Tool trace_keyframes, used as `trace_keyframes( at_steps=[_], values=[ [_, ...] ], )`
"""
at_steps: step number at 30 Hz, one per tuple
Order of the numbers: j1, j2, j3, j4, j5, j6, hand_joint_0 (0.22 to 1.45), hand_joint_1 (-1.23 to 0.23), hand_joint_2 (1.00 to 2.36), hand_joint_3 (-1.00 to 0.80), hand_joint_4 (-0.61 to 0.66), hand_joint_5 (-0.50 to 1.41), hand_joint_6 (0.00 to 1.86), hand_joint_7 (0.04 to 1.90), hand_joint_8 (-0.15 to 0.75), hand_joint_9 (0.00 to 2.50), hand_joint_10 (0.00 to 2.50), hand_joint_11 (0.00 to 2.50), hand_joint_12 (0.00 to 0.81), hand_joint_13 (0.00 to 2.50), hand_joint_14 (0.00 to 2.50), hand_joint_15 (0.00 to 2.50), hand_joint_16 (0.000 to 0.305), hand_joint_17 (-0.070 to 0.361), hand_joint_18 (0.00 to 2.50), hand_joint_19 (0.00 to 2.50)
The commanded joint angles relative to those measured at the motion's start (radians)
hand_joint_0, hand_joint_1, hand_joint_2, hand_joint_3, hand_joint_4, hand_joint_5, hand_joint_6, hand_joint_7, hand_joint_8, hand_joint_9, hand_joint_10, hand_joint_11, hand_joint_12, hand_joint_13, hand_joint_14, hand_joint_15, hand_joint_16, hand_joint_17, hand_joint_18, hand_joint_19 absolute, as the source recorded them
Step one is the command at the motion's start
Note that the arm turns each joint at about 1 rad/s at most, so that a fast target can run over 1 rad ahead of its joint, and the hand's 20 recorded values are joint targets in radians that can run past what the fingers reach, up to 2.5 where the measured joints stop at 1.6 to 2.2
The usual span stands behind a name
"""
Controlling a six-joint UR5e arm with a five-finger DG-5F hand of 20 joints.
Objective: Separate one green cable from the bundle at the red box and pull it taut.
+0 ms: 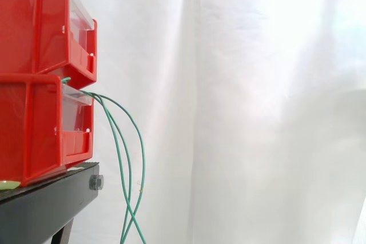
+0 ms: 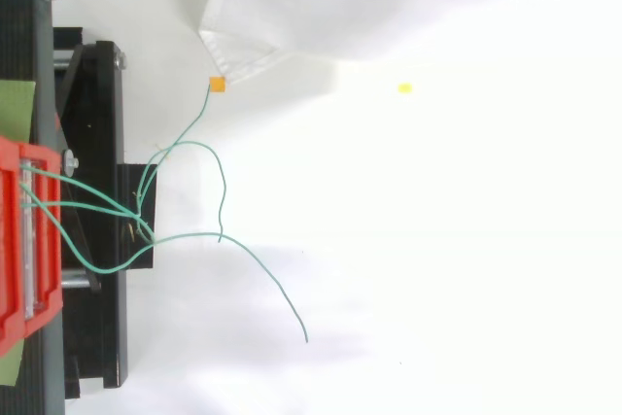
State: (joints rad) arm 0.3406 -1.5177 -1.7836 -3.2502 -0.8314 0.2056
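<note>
Green cables (image 1: 143, 164) hang slack from the lower red box (image 1: 34, 130) over the stand's (image 1: 46, 204) front edge. Hand state: cannot tell.

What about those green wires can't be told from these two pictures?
1. Side view: the green cables run off the bottom edge, so their free ends are cut off.
2. Side view: where they start is hidden inside the lower red bin.
3. Top view: they cross above the black stand; too thin there to count.
4. Top view: the small orange piece at one end is too small to identify.
</note>
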Motion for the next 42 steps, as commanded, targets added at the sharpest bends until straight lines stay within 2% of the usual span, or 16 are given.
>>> trace_keyframes(
  at_steps=[1,3,5,6,7,8,14,37,40,42],
  values=[
    [0.000,0.001,0.000,0.000,0.000,0.000,0.60,-0.28,1.00,-0.50,0.02,-0.28,0.50,0.67,0.234,0.32,0.01,0.35,0.261,0.32,0.02,0.46,0.042,0.094,0.33,0.81],
    [0.000,0.001,0.000,0.000,0.000,0.000,0.58,-0.36,1.00,-0.50,0.06,-0.27,0.50,0.69,0.229,0.40,0.01,0.39,0.258,0.37,0.02,0.47,0.042,0.094,0.35,0.82],
    [0.000,0.001,0.001,0.001,0.000,0.000,0.55,-0.55,1.00,-0.50,0.17,-0.21,0.50,0.76,0.245,0.73,0.02,0.56,0.279,0.67,0.02,0.58,0.041,0.092,0.65,0.86],
    [0.000,0.001,0.000,0.001,0.000,0.000,0.56,-0.57,1.00,-0.50,0.20,-0.20,0.50,0.77,0.246,0.80,0.01,0.60,0.277,0.74,0.02,0.62,0.041,0.092,0.67,0.89],
    [-0.002,0.001,0.000,0.000,0.000,0.000,0.57,-0.60,1.00,-0.50,0.22,-0.17,0.50,0.79,0.234,0.98,0.02,0.69,0.275,0.86,0.02,0.68,0.040,0.090,0.72,0.91],
    [-0.002,-0.001,0.000,0.000,0.000,0.000,0.59,-0.62,1.00,-0.50,0.21,-0.16,0.50,0.80,0.218,1.00,0.02,0.70,0.266,0.87,0.02,0.68,0.039,0.087,0.72,0.91],
    [-0.002,0.001,0.000,0.001,0.000,0.000,0.61,-0.68,1.00,-0.50,0.16,-0.16,0.50,0.80,0.196,0.95,0.02,0.68,0.246,0.78,0.02,0.65,0.036,0.080,0.65,0.88],
    [-0.003,-0.001,0.000,0.001,0.000,0.000,0.58,-0.67,1.00,-0.50,0.15,-0.16,0.50,0.78,0.186,0.93,0.02,0.66,0.236,0.75,0.02,0.66,0.034,0.077,0.61,0.88],
    [-0.002,0.001,0.000,0.001,0.000,0.000,0.63,-0.77,1.00,-0.50,0.11,-0.17,0.50,0.77,0.160,0.91,0.02,0.65,0.213,0.68,0.02,0.65,0.028,0.062,0.53,0.91],
    [-0.002,-0.001,0.001,0.000,0.000,0.000,0.68,-0.86,1.00,-0.50,0.07,-0.17,0.50,0.75,0.137,0.84,0.02,0.62,0.199,0.56,0.02,0.63,0.024,0.055,0.37,0.97]
  ],
)
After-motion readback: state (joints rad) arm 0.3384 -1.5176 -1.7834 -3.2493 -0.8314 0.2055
